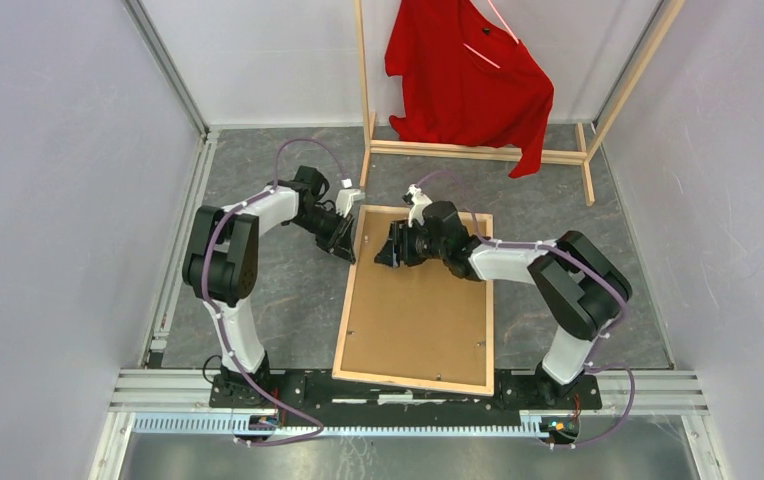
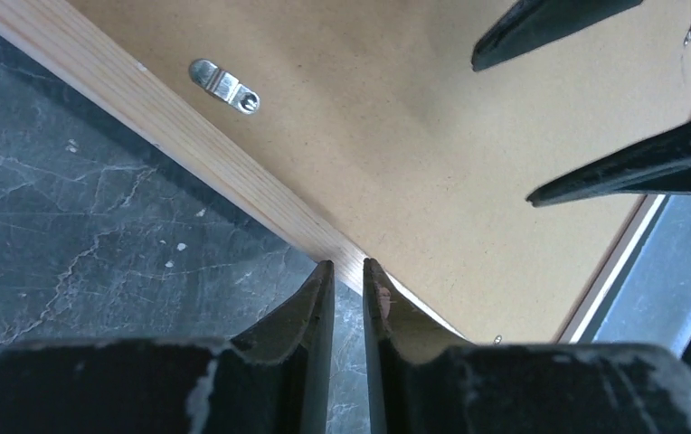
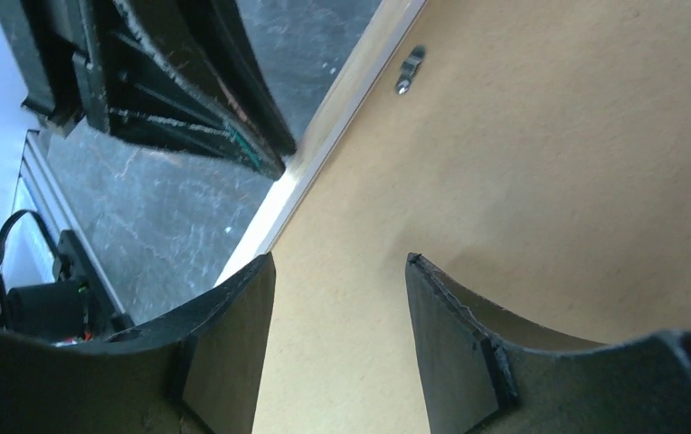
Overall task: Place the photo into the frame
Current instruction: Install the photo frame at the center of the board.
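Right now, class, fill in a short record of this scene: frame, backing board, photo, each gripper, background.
frame: lying flat, wooden back up
backing board: sits in the frame
photo: not visible
left gripper: jaws narrowly apart, at the frame's left rail
right gripper: open, over the backing board
background: red shirt on wooden rack

"What do the arms look like?"

"They're twins. The left arm (image 1: 241, 335) and the right arm (image 1: 506, 260) each have smooth white links between bulky black joints, on black bases (image 1: 239, 388)."

"Any cables?"

"A lavender cable (image 1: 220, 232) runs along each arm, fastened with small white ties."

"And the fingers?"

"On the left gripper (image 2: 347, 271) the fingers (image 2: 310, 312) are black and tapered, scuffed with pale scratches. The right gripper (image 3: 338, 260) has broad matte black ones with slightly chipped edges."
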Robot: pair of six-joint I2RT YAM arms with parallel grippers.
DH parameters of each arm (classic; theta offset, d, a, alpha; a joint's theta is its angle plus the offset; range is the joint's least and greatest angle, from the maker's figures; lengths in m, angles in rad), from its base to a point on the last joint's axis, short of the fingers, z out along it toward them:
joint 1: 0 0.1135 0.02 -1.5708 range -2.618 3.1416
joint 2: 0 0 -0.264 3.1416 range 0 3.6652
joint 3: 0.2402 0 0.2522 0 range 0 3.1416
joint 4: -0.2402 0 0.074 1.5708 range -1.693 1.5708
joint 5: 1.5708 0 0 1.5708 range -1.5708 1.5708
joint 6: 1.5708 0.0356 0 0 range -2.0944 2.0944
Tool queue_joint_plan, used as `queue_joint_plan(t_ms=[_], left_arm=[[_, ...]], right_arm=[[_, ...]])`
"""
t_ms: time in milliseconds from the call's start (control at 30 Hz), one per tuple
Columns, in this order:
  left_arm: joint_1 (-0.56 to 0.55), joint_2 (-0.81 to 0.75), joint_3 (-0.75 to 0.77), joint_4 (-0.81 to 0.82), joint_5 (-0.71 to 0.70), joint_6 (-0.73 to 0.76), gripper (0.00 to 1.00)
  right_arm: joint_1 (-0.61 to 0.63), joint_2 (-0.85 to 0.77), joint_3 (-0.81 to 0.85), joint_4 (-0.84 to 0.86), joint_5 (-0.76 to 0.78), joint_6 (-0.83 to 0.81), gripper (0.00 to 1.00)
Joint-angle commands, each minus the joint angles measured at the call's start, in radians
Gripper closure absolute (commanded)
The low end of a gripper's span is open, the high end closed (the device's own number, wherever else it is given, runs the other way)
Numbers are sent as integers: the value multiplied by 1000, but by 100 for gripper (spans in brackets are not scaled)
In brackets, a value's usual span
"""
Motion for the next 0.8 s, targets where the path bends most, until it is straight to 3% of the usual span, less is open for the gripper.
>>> queue_joint_plan(t_ms=[0,267,767], left_arm=[[6,54,47,45,20,-76,76],[16,84,53,47,28,-62,86],[16,65,17,47,38,-37,88]], right_arm=[[-28,79,103,18,-13,-16,41],[-51,224,255,-7,-47,-18,49],[-56,341,352,-26,-91,-2,51]])
